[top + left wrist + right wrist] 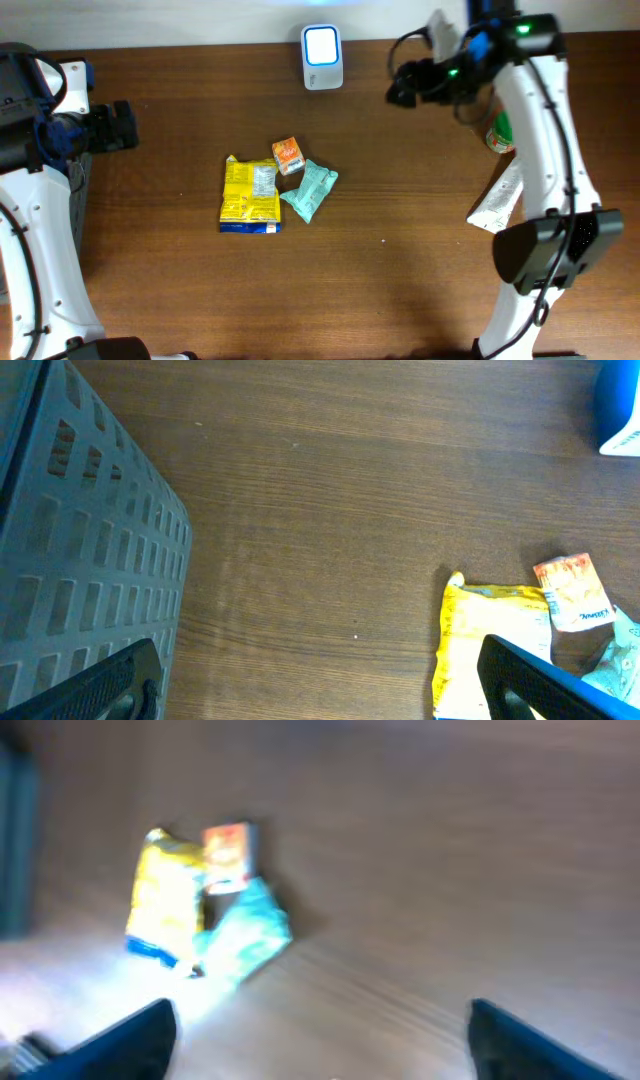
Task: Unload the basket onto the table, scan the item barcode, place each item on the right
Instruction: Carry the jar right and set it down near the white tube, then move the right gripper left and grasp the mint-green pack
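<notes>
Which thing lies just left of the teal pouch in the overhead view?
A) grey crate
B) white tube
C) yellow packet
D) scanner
C: in the overhead view the yellow packet lies right beside the teal pouch on its left, with the orange packet just above the two.
</notes>
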Motion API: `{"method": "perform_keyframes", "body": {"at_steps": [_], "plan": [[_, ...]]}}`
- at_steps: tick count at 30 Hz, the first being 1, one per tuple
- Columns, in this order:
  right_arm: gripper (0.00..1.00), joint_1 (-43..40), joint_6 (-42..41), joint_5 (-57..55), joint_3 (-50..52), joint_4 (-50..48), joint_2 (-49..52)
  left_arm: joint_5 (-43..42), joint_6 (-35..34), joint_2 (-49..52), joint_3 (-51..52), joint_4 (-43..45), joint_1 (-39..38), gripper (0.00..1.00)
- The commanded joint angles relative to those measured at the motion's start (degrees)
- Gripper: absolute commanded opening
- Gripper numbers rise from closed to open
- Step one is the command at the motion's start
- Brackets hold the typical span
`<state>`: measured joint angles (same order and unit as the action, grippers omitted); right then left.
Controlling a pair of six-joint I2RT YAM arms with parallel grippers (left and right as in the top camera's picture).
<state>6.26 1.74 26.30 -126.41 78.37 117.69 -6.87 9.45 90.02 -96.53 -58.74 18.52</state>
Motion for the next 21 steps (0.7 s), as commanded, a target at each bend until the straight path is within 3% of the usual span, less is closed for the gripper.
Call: {"method": "perform_keyframes", "body": {"at_steps": [1, 4, 12, 21], "plan": [[0.75, 7.76, -0.57, 4.61, 5.11, -0.52, 0.79, -0.44, 0.94, 0.39, -0.24, 0.09, 0.31, 0.99], [0.72, 13.70, -2.60, 2.56, 11.21, -6.12, 0.94, -0.42, 0.94, 0.37, -0.24, 0.09, 0.31, 0.99], [0.64, 28.35, -18.51, -3.34, 25.70, -32.26, 1.38, -0.42, 0.94, 0.39, -0.24, 0.09, 0.31, 0.99], [0.67, 35.39, -25.75, -12.11, 25.79, -34.42, 4.90, -0.42, 0.94, 0.37, -0.24, 0.09, 0.31, 0.99]]}}
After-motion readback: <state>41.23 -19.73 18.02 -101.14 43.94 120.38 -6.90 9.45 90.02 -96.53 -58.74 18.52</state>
